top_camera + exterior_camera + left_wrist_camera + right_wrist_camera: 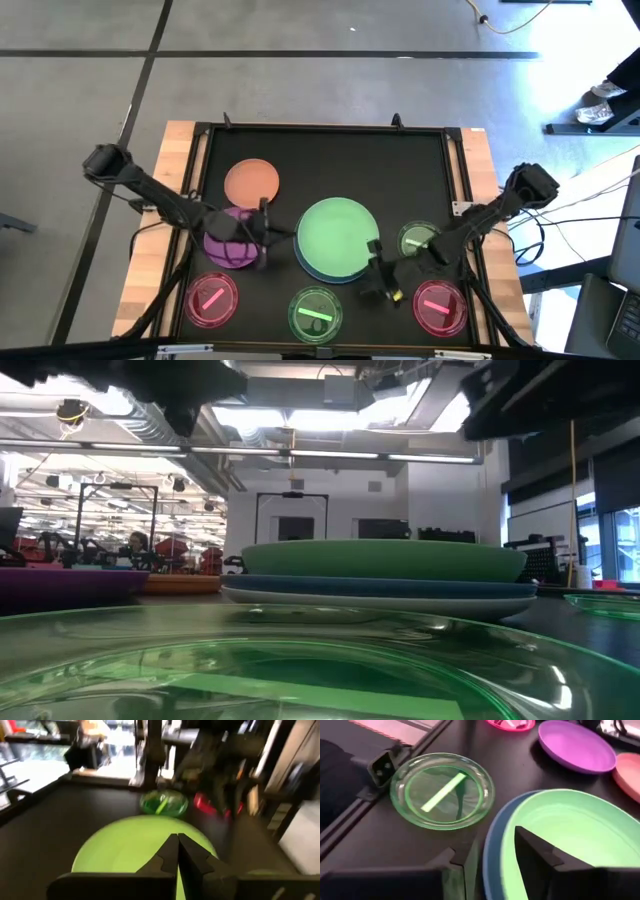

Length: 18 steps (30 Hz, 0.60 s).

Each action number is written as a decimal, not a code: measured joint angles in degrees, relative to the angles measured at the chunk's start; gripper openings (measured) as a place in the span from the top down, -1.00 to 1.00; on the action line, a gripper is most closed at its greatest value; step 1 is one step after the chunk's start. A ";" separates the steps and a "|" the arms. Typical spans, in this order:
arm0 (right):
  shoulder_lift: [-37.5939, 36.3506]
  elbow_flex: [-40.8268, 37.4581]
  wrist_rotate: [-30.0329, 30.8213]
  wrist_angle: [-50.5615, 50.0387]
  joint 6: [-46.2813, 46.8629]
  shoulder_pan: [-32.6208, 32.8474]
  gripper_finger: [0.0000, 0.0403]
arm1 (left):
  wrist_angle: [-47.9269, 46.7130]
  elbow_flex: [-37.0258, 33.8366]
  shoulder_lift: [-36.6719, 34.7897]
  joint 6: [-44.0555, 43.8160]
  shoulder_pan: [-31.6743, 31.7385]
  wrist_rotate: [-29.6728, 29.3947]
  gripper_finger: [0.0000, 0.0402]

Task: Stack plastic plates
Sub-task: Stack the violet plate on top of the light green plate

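Observation:
A large green plate (pixel 338 235) lies on a blue plate (pixel 385 586), which lies on a white one (pixel 385 602) at mid-table. My left gripper (pixel 265 238) hovers shut by the stack's left rim, over the green plate (pixel 135 845). My right gripper (pixel 378 272) is open above the stack's near-right rim. In the right wrist view, its fingers (pixel 495 840) stand on either side of the blue rim (pixel 492 845). The purple plate (pixel 228 245) lies flat under the left arm. The orange plate (pixel 252 183) lies behind it.
Small see-through dishes lie flat on the black mat. A pink one (pixel 210 298), a green one (pixel 315 313) and a pink one (pixel 438 305) line the near edge. Another green one (pixel 418 240) sits right of the stack. The mat's far half holds only the orange plate.

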 joint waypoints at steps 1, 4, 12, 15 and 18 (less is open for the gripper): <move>-0.02 0.00 1.73 -0.07 0.02 1.42 0.42 | -2.76 1.48 1.51 -0.04 -0.96 -1.54 0.99; -0.65 -0.02 7.66 -0.77 0.02 5.56 0.42 | -8.24 5.97 5.96 -0.05 -3.11 -3.91 0.99; -3.91 0.30 22.43 -0.45 0.00 10.51 0.42 | -11.03 15.07 14.88 3.52 -7.98 0.02 0.99; -4.91 2.44 23.10 -0.20 -0.82 10.25 0.42 | -10.29 17.48 17.01 6.74 -8.59 3.20 0.99; -5.02 5.02 22.55 -0.06 -4.65 9.46 0.42 | -10.25 18.66 18.23 7.97 -8.63 4.70 0.99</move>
